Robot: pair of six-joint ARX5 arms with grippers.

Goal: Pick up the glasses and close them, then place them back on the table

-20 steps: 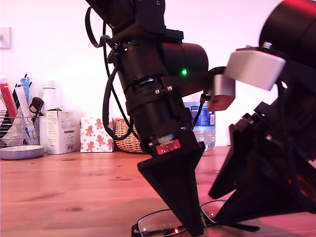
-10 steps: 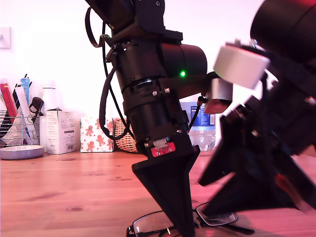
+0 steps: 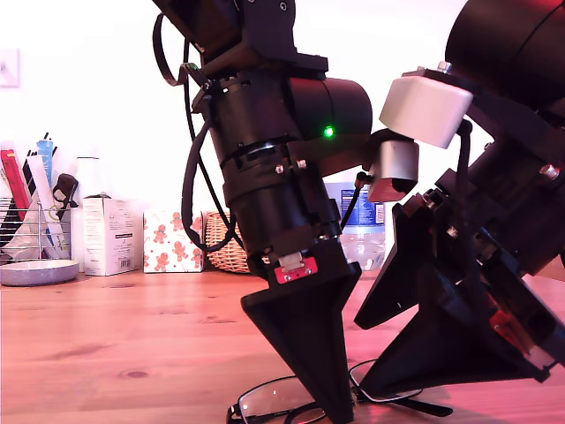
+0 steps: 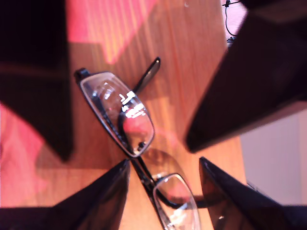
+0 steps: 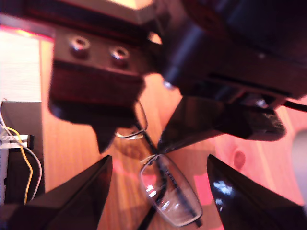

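The glasses lie folded on the table at the exterior view's lower centre — light, thin-wired, fragile; take the frame's bridge. My first gripper and my second gripper — both spread, empty

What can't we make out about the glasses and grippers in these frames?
- Glasses: exterior view's bottom edge crops them, and an arm covers the bridge.
- Temple arms: neither wrist view shows both whole, so how fully they are folded is unclear.
- My first gripper: fingers straddle the bridge; contact with the frame is unclear.
- My second gripper: blurred fingers and the other arm hide part of one lens.
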